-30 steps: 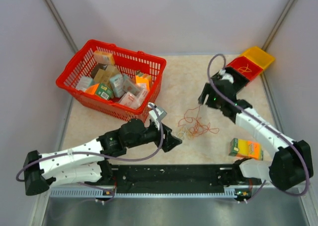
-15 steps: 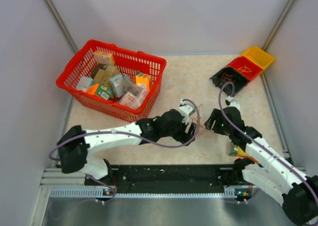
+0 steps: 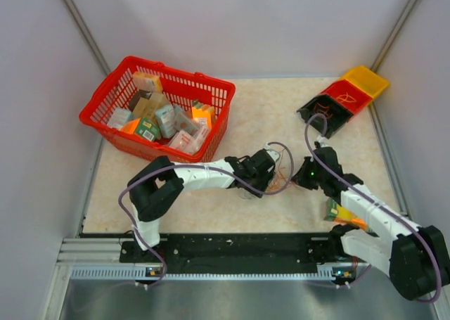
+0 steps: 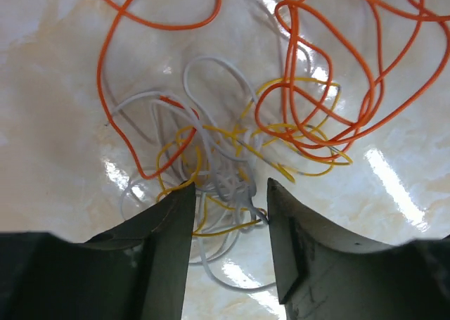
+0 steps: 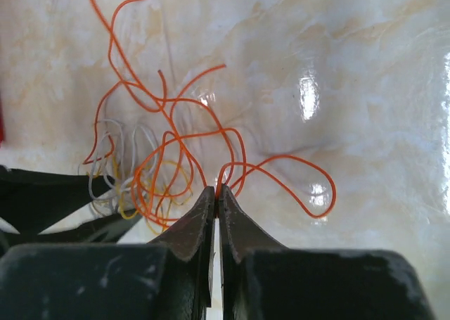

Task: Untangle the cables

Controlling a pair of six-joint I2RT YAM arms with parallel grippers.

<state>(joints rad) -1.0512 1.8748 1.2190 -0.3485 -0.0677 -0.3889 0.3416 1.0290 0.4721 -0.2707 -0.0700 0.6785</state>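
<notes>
Left wrist view: holding left gripper (image 4: 228,202) with jaws standing apart, straddling white and yellow strands of the cables (image 4: 223,151) on the table (image 4: 56,123), clamping nothing. Right wrist view: pinching one orange strand with right gripper (image 5: 216,192), fingertips pressed together, with remaining loops lying leftward. Top view: meeting both grippers over the bundle near the table's middle, well apart from the red basket (image 3: 158,109).

A red basket (image 3: 119,138) of small boxes (image 3: 158,112) sits far left — yellow bin (image 3: 365,79) and red bin (image 3: 344,96) far right.
</notes>
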